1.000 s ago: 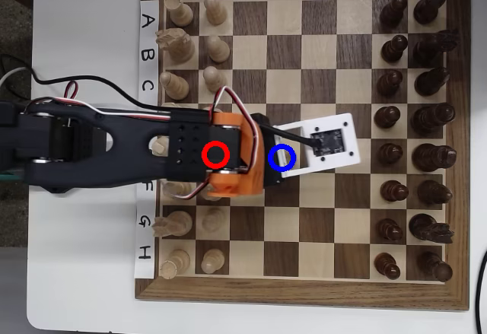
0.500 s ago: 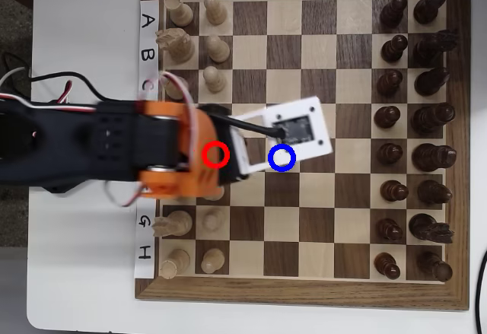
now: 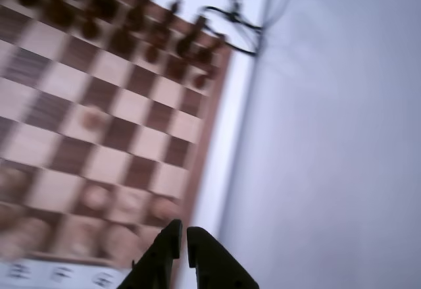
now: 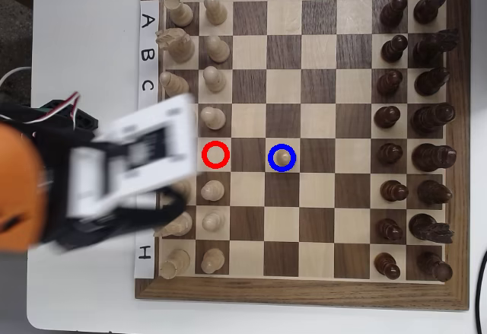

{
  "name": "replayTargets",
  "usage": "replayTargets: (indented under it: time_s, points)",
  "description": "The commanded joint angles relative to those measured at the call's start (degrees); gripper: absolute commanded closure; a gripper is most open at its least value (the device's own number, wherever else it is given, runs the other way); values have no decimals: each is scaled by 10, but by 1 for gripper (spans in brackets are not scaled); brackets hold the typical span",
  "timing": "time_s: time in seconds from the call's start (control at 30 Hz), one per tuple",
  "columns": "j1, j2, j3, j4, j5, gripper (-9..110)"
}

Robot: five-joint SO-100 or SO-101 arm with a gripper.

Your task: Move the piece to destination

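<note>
1. In the wrist view my gripper [image 3: 182, 237] sits at the bottom edge, its two dark fingers [image 3: 204, 256] drawn almost together with only a thin slit between the tips and nothing held in them.
2. In the overhead view my arm [image 4: 84, 182] is a motion-blurred mass of orange, black and white at the left, over the table [image 4: 84, 30] and the chessboard's [image 4: 304, 292] lettered edge; my fingers cannot be made out there.
3. Just past my fingertips in the wrist view lie the blurred pale pieces and the board's near rim.
4. The red-ringed square [image 4: 216, 154] in column 2 stands empty, with pale pawns on the squares just above and below it in the overhead view.
5. The piece [image 4: 282, 157], a pale pawn with a ball head, stands upright inside the blue ring of the destination [image 4: 272, 150] in column 4, two squares right of the red ring and well apart from my gripper.
6. Farthest off, the dark pieces [image 4: 415, 128] fill columns 7 and 8.
</note>
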Motion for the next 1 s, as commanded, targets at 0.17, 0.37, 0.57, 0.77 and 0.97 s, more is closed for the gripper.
replayTargets:
  time_s: [0.17,0.37,0.57,0.77,0.97]
  points:
    - [265,91,19,-4,-293,101]
    - [414,155,124,-24,-387,101]
    - [543,209,240,-40,-461,101]
    - [579,297,439,-109,-474,101]
    - [610,345,598,-170,-475,101]
